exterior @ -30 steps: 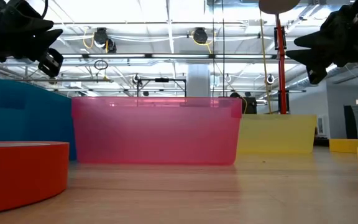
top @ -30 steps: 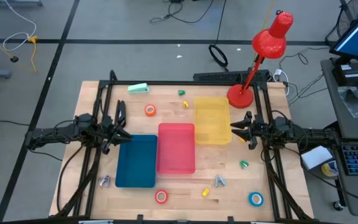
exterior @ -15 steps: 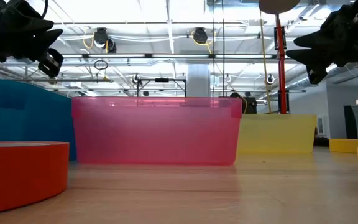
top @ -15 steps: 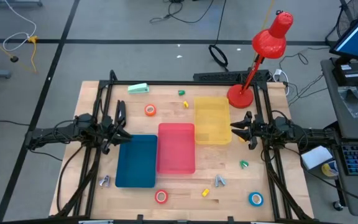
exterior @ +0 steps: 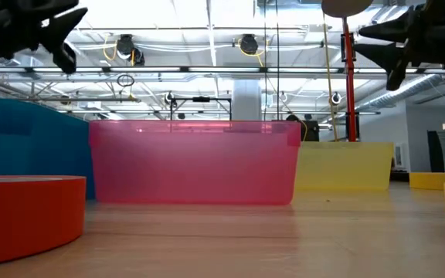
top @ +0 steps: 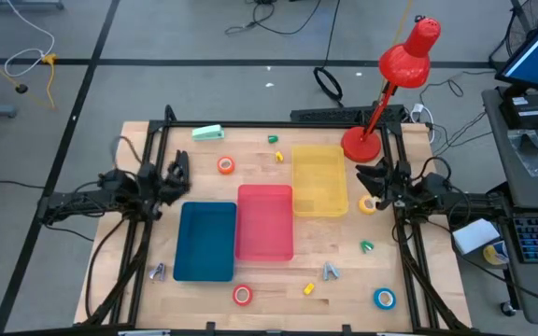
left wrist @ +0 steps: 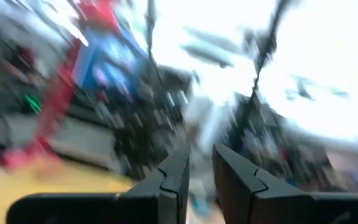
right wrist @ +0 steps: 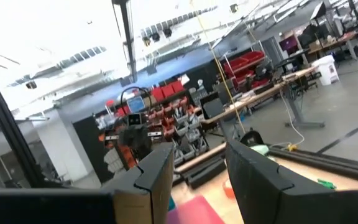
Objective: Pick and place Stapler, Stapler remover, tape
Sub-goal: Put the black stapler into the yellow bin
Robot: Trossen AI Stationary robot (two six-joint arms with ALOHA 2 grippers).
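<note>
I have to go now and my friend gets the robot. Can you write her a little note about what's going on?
Left gripper: up in the air beside the blue bin, jaws nearly closed, empty.
Right gripper: raised near the yellow tape, jaws apart, empty.
Other tape on the table: orange, red-orange, blue.
Done: nothing. The blue bin, pink bin and yellow bin look empty.
Left: everything still needs picking and placing.
</note>
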